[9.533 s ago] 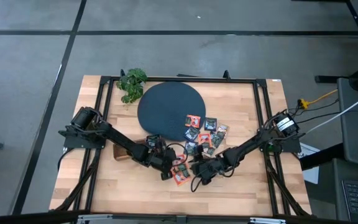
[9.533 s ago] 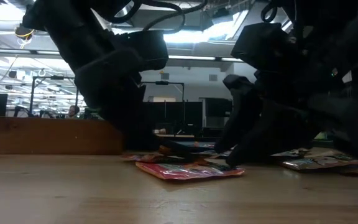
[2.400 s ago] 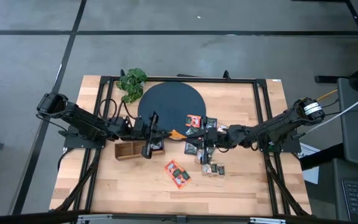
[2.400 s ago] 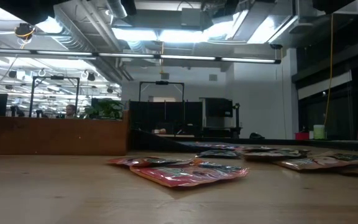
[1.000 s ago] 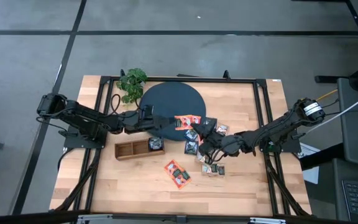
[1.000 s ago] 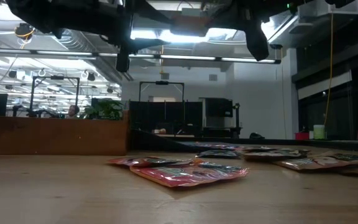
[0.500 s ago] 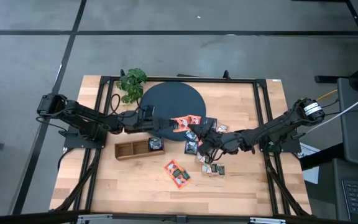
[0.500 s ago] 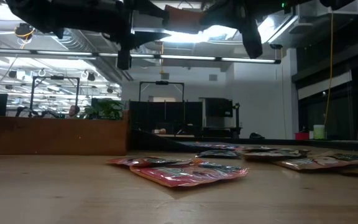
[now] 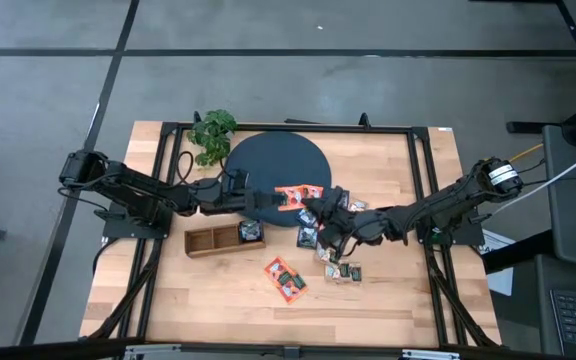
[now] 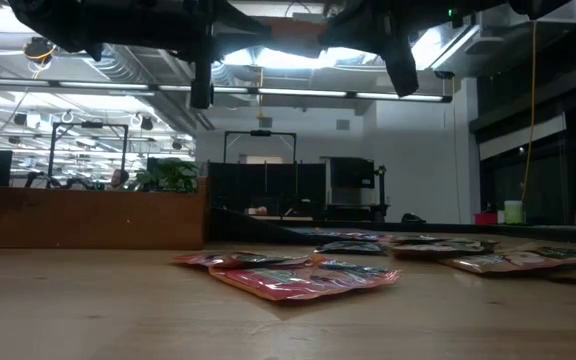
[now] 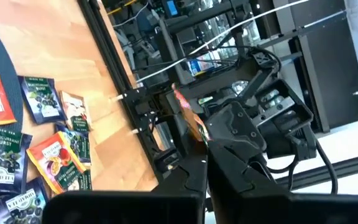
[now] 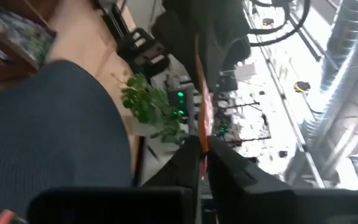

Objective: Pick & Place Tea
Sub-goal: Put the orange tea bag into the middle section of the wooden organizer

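One orange-red tea sachet (image 9: 287,196) is held up between both grippers above the near right rim of the dark disc (image 9: 268,160). My left gripper (image 9: 271,199) reaches it from the left, and my right gripper (image 9: 312,208) from the right; only the left is shut on it, and the right is opening. In the wrist views the sachet (image 11: 190,119) (image 12: 201,93) shows edge-on. More sachets (image 9: 334,232) lie flat on the table to the right of the disc, and two orange-red ones (image 9: 285,278) lie nearer the front. Another sachet (image 9: 250,231) lies in the wooden tray (image 9: 213,241). My left gripper pinches the sachet's left end (image 11: 201,144) between its two fingers, coming level from the table's left. The sachet is lifted clear and is held flat. My right gripper has the opposite, right end (image 12: 204,135) between its two fingers, coming level from the table's right, facing the left gripper.
The leafy plant (image 9: 213,134) stands at the far left of the disc. A black frame rail (image 9: 420,180) runs along the table's right side and another along the far edge. Bare wood (image 9: 398,290) lies toward the near right corner.
My right gripper has crept a little toward the left gripper and the raised sachet. The left arm and the sachet have stayed almost where they were.
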Action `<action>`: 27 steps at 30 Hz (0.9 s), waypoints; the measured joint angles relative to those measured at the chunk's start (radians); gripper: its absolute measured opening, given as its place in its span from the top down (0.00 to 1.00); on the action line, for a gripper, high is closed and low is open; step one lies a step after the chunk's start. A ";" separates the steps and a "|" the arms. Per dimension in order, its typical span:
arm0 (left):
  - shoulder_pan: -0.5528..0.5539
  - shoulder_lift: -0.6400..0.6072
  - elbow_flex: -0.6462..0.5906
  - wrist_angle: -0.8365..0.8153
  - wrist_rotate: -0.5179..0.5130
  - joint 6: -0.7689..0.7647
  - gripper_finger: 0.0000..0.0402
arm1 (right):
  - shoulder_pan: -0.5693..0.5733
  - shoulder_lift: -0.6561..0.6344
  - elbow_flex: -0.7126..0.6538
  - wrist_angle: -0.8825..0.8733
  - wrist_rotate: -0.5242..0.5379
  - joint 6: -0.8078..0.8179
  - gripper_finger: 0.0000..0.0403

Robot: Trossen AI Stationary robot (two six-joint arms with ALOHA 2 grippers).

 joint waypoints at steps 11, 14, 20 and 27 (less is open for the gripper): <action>0.000 0.000 0.000 -0.008 0.059 0.093 0.99 | 0.020 0.000 0.000 -0.044 0.055 0.338 0.51; 0.000 0.000 0.000 -0.034 0.105 0.152 0.99 | 0.042 0.000 0.000 -0.059 0.088 0.492 0.41; 0.000 -0.001 0.000 -0.093 0.199 0.254 0.99 | 0.112 -0.003 0.000 -0.163 0.080 0.846 0.31; 0.000 -0.052 0.059 -0.450 0.245 0.392 0.99 | 0.137 -0.014 0.000 -0.411 -0.077 1.302 0.31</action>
